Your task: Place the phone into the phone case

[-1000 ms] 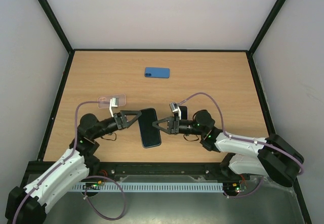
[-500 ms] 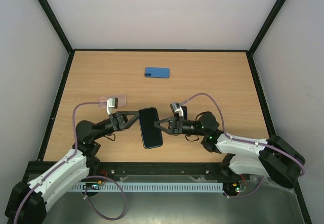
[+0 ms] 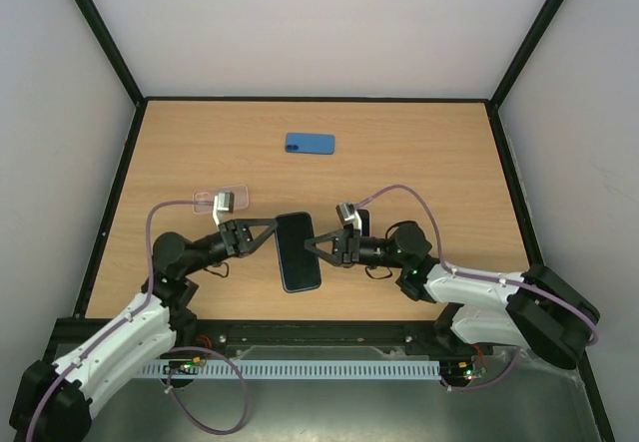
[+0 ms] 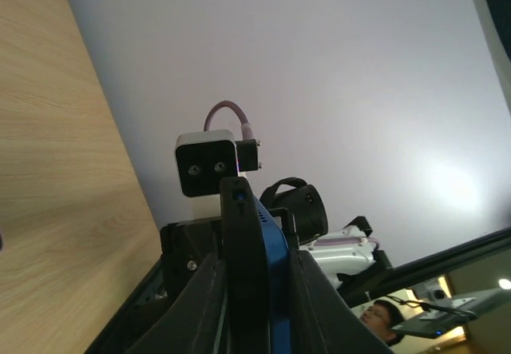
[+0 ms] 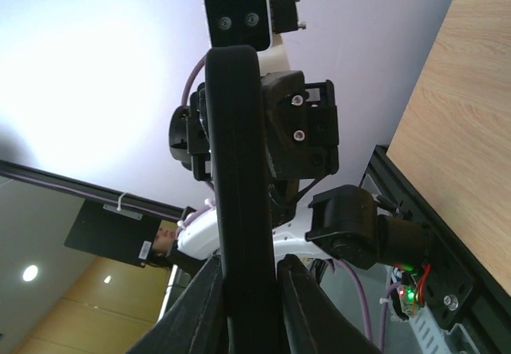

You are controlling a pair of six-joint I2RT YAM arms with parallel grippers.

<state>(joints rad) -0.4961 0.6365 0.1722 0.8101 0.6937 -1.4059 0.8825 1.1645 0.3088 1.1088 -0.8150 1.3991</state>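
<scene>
Left gripper [image 3: 276,224] and right gripper [image 3: 304,243] clamp opposite long edges of the dark phone [image 3: 298,254] at the table's [image 3: 449,163] near centre, clear case [image 3: 220,201] just beyond the left gripper, open board stretching to a blue slab [image 3: 310,143] farther back.

Light wooden table [image 3: 429,163], plain white walls [image 3: 319,23], black corner posts [image 3: 98,33], possibly ceiling lamps [image 5: 29,272] beyond.

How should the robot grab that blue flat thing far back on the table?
Likely from straight above, pinching its two long edges: the blue flat thing lies flat on the table, long side running left to right, so its narrow width is the easiest pinch.
</scene>
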